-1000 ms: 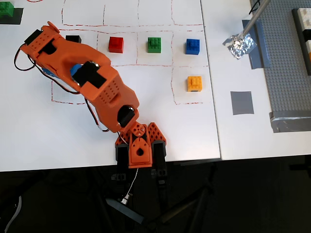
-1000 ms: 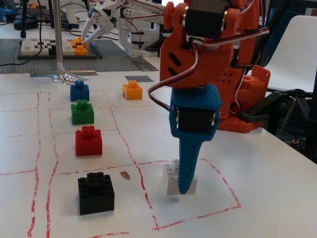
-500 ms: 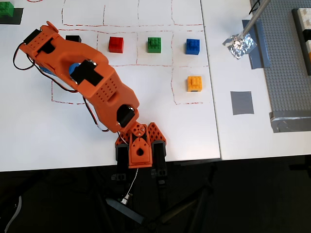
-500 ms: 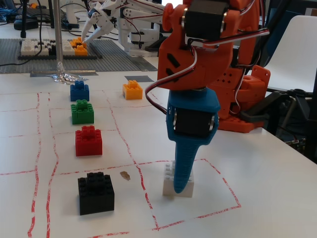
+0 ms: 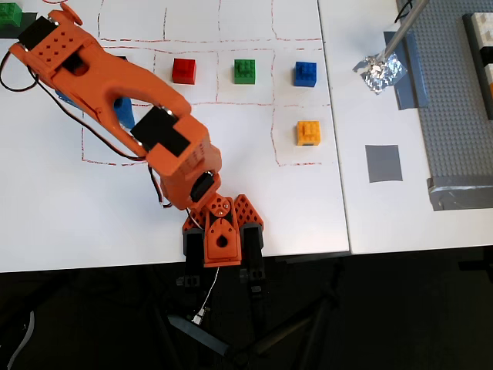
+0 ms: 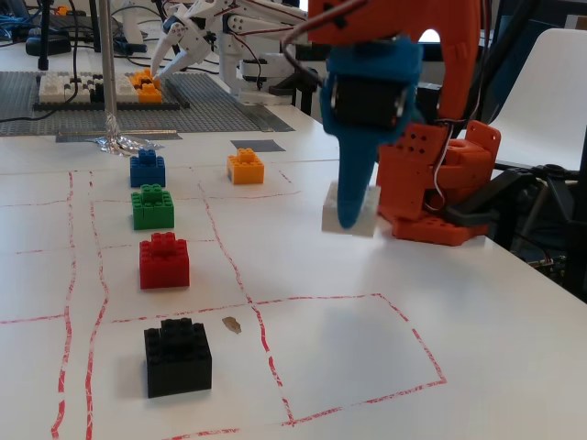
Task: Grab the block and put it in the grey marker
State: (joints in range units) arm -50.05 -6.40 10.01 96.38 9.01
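Lifted off the table since 0.5 s ago, the block (image 6: 350, 214) hangs clamped in the jaws, hidden overhead by the arm.

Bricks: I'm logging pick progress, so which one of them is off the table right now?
The white block, held in the gripper above the table. The black, red, green, blue and orange-yellow bricks all sit on it.

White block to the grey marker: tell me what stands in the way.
The gripper holds the white block lifted clear of the table. Toward the grey marker, in the overhead view, only the orange-yellow brick sits near the line, low on the table. At this height, nothing visible blocks it.
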